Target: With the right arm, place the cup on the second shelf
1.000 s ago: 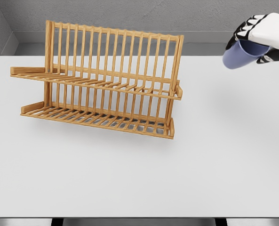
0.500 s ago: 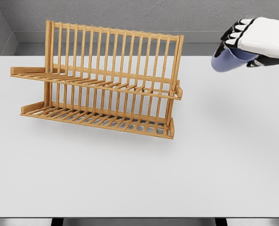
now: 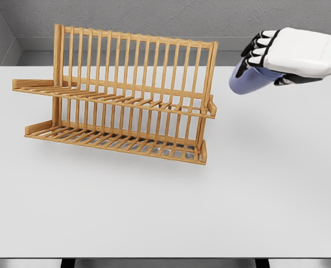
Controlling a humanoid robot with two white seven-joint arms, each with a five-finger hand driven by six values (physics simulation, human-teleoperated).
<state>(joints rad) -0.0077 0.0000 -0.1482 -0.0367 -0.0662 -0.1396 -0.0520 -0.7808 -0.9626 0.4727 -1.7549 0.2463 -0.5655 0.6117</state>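
Right hand (image 3: 277, 58) up in the air, right of the rack (image 3: 120, 95) and level with its top rail, back of hand upward, fingers (image 3: 257, 50) curled around the cup (image 3: 252, 80), arm reaching in from right.

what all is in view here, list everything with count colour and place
dish rack: one, light wood, two slatted shelves, standing on the left half of the table
cup: one, pale blue-violet, tilted on its side in the air right of the rack's top, held by the hand
table: one, white, fills most of the view
wall: grey, behind the table
right hand: one, white with black finger joints, upper right, fingers wrapped over the cup
left hand: not in view
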